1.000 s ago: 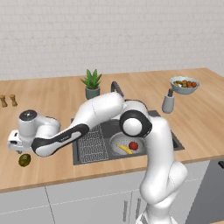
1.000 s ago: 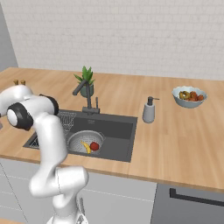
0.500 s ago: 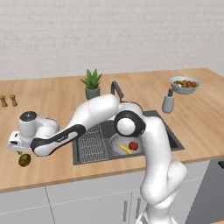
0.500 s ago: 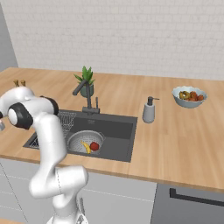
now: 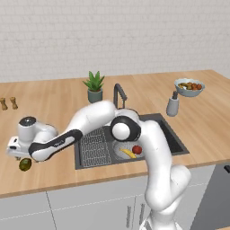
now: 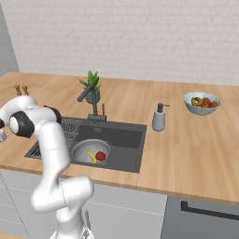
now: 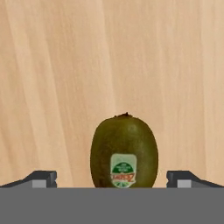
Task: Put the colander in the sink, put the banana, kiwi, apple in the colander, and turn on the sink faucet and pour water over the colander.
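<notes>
Hand view — kiwi [image 7: 124,152] between end effector [image 7: 112,178] fingertips

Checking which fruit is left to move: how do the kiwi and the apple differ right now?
The kiwi lies on the wooden counter left of the sink; the apple sits in the colander inside it. The kiwi is oval and olive-brown with a sticker; the apple is round and red. The open gripper brackets the kiwi, not the apple. Both are small fruits.
</notes>
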Tool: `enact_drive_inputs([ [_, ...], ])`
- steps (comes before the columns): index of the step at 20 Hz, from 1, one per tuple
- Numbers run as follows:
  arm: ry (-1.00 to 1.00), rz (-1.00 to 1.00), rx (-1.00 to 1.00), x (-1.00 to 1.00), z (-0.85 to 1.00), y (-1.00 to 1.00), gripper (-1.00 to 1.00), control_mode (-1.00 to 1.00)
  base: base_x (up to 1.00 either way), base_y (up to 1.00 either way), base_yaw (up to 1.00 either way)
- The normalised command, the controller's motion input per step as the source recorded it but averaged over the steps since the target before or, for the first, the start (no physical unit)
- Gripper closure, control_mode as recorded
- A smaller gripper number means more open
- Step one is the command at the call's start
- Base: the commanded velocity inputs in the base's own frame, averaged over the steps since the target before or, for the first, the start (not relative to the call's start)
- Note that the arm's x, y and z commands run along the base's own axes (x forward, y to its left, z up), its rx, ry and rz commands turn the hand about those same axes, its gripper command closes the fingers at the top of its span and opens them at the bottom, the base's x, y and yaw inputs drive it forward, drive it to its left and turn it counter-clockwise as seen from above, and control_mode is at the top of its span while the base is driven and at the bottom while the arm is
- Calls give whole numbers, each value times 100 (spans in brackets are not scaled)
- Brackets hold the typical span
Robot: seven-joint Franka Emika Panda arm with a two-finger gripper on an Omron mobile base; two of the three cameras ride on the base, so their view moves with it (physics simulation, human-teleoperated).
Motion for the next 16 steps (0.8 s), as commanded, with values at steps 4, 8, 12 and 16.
enact_drive_inputs([
  [4,0,0,0,3,-8,24,-100,-100,0,0,0],
  [8,3,0,0,0,-16,20,-100,-100,0,0,0],
  [12,6,0,0,0,-30,8,-100,-100,0,0,0],
  [16,8,0,0,0,-35,3,-100,-100,0,0,0],
])
